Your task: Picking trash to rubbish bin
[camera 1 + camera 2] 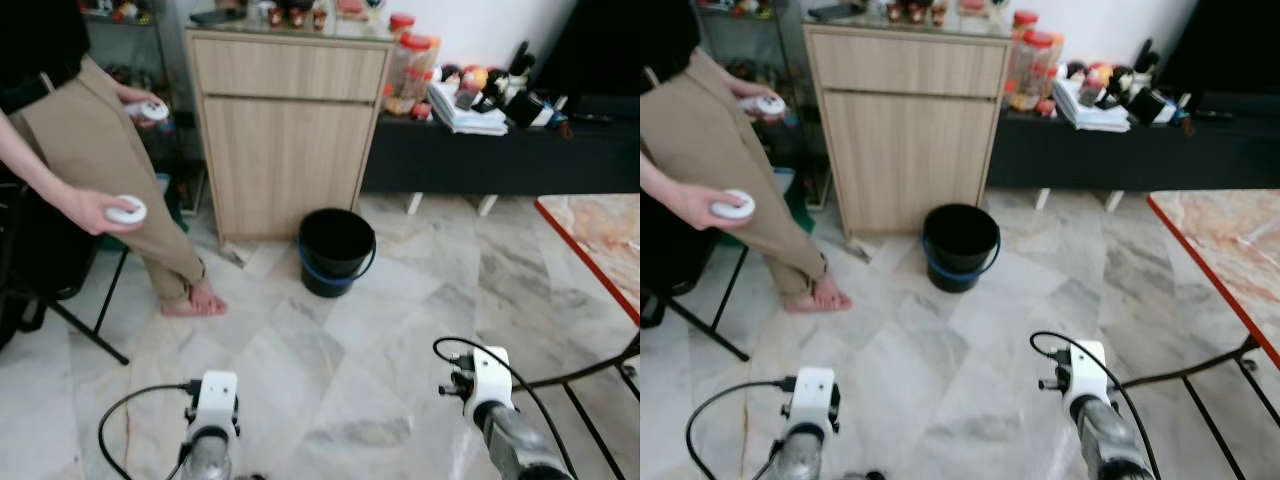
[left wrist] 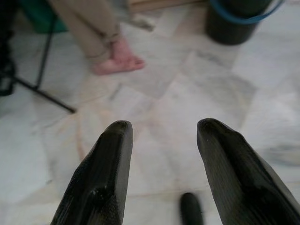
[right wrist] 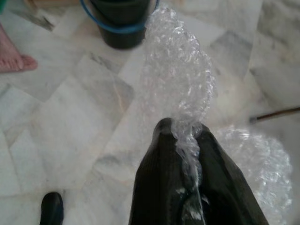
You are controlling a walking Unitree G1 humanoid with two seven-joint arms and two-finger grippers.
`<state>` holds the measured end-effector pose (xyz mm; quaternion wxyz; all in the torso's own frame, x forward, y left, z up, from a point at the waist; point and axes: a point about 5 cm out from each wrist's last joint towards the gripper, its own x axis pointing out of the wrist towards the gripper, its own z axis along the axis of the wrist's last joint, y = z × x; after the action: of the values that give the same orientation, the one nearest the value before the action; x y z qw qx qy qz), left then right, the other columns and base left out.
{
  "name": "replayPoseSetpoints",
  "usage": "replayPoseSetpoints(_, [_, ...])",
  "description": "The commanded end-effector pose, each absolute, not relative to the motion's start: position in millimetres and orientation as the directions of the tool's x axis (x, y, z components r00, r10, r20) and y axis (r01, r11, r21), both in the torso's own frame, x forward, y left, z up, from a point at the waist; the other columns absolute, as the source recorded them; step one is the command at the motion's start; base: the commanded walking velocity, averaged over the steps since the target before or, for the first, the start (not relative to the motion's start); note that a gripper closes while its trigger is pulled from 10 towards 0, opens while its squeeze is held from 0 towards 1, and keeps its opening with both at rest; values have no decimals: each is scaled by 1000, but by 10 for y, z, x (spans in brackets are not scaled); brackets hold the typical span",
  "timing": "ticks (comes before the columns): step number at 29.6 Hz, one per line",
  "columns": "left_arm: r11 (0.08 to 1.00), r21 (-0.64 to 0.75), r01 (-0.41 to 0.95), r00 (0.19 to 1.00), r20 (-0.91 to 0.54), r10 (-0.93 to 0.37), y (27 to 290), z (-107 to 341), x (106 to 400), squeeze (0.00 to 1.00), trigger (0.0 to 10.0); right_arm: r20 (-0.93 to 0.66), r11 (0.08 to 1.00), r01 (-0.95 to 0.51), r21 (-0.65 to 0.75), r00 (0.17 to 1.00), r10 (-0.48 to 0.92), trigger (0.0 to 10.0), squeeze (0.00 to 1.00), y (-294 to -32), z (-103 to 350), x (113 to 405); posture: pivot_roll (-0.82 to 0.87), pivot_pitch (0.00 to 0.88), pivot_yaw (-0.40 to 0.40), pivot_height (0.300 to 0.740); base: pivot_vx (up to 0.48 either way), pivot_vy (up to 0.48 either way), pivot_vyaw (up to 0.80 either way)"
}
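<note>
Both wrists sit at the lower edge of the head views, each capped by a white camera block with a black cable, the left arm (image 1: 210,420) and the right arm (image 1: 495,405) held low over a marble floor (image 1: 330,400). Ahead, a black bin (image 1: 336,251) with a blue handle stands on the floor just before a wooden cabinet (image 1: 285,130). To the left a person stands barefoot in tan trousers, a white controller in each hand (image 1: 100,208). A dark low shelf (image 1: 500,150) with clutter runs along the wall at right, and a red-edged table (image 1: 600,250) shows at the right edge.

From the left wrist, the left gripper (image 2: 161,136) has its fingers spread apart with nothing between them; beyond are the floor, the person's foot (image 2: 117,61) and the bin.

From the right wrist, the right gripper (image 3: 183,129) is pressed together, pinching a strip of bubble wrap (image 3: 176,79) that rises past the fingertips, the bin well beyond it
</note>
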<state>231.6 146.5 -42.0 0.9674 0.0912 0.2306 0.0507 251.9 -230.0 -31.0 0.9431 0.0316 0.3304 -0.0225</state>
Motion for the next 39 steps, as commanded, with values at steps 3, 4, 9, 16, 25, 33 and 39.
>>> replayPoseSetpoints(3, [979, 200, -48, 879, -457, 136, 1476, -434, 2322, 0, 10000, -597, 996, 66, 59, 802, -17, 10000, 0, -2321, -249, 2582, 2, 41, -156, 740, 0, 0, 0])
replayPoseSetpoints(4, [981, 188, -50, 879, -458, 133, 1470, -429, 2332, 0, 10000, -592, 996, 57, 64, 806, -8, 10000, 0, -2309, -240, 2595, 6, 42, -161, 740, 0, 0, 0])
replayPoseSetpoints(9, [980, 187, -65, 882, -448, 144, 1482, -407, 2361, 0, 10000, -579, 996, 37, 77, 815, 15, 10000, 0, -2273, -216, 2632, 10, 47, -169, 740, 179, 0, 0])
replayPoseSetpoints(16, [980, 191, -65, 886, -440, 145, 1495, -397, 2370, 0, 10000, -567, 996, 23, 84, 823, 29, 10000, 0, -2242, -182, 2682, 8, 54, -174, 740, 341, 0, 0])
replayPoseSetpoints(25, [980, 188, -71, 885, -442, 149, 1498, -403, 2361, 0, 10000, -547, 996, 0, 92, 836, 50, 10000, 0, -2204, -127, 2755, -3, 65, -177, 740, 353, 0, 0])
replayPoseSetpoints(33, [978, 198, -62, 882, -447, 146, 1536, -412, 2351, 0, 10000, -535, 993, -9, 114, 842, 69, 10000, 0, -2128, -126, 2772, 19, 69, -161, 740, 353, 0, 0])
replayPoseSetpoints(39, [978, 198, -70, 886, -438, 152, 1516, -399, 2366, 0, 10000, -520, 992, -45, 119, 848, 101, 10000, 0, -2071, -88, 2826, 37, 69, -184, 740, 354, 0, 0])
